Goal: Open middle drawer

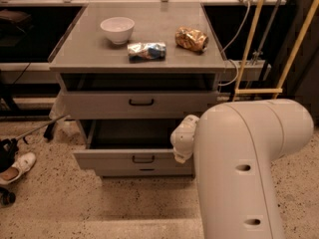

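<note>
Grey middle drawer (133,159) stands pulled out; white hand (183,139) at its right end, grip state cannot be told.

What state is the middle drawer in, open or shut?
Open: the middle drawer front sticks out past the top drawer, dark inside showing above it. The gripper sits at its right end.
</note>
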`<control>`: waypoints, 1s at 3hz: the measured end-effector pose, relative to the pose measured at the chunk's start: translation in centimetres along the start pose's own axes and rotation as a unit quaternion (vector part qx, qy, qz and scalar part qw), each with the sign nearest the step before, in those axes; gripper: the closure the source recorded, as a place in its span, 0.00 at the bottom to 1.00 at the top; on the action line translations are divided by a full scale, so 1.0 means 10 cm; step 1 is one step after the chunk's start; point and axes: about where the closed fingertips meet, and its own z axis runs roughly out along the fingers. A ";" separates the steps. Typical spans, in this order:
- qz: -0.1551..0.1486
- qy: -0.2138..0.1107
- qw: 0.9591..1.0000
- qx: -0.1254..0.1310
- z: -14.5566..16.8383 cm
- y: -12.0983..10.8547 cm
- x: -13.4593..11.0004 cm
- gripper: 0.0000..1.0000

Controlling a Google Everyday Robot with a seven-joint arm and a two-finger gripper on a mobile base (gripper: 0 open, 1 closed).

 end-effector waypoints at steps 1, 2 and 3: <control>0.001 -0.006 1.000 0.004 -0.02 0.15 0.14 1.00; 0.006 -0.008 1.000 0.006 -0.06 0.23 0.22 1.00; 0.006 -0.008 1.000 0.006 -0.06 0.23 0.22 1.00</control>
